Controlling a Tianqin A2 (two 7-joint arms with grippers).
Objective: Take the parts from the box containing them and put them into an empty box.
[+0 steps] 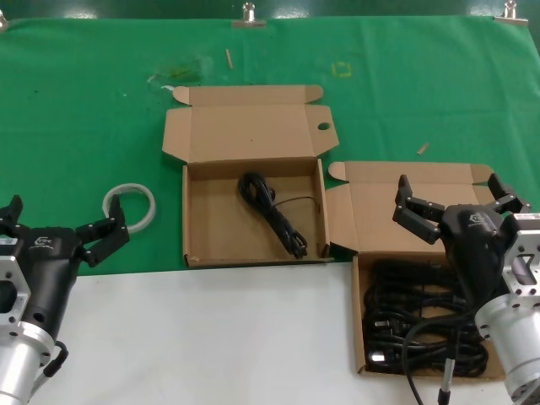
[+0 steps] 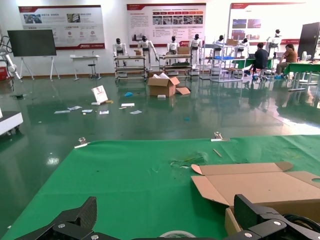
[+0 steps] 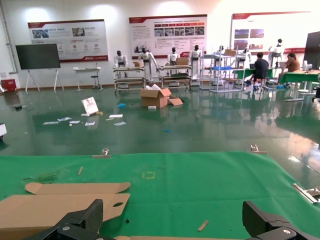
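Two matching brown cardboard boxes lie open. The box on the right [image 1: 364,337] holds a pile of black cables [image 1: 422,321]. The middle box [image 1: 192,211] holds one black cable [image 1: 272,211]; its lid [image 1: 249,131] lies flat behind it. My right gripper [image 1: 453,192] is open and empty, above the far edge of the right box, over its lid. My left gripper [image 1: 63,221] is open and empty at the left, off the boxes. The left wrist view shows the open left gripper [image 2: 167,220] and the middle box's lid [image 2: 260,185]. The right wrist view shows the open right gripper [image 3: 175,222] and that lid [image 3: 55,200].
A white tape ring [image 1: 130,205] lies on the green cloth [image 1: 84,101] beside my left gripper; it also shows in the left wrist view [image 2: 177,233]. Small wood scraps [image 1: 423,148] lie on the cloth. The near table surface [image 1: 211,337] is white.
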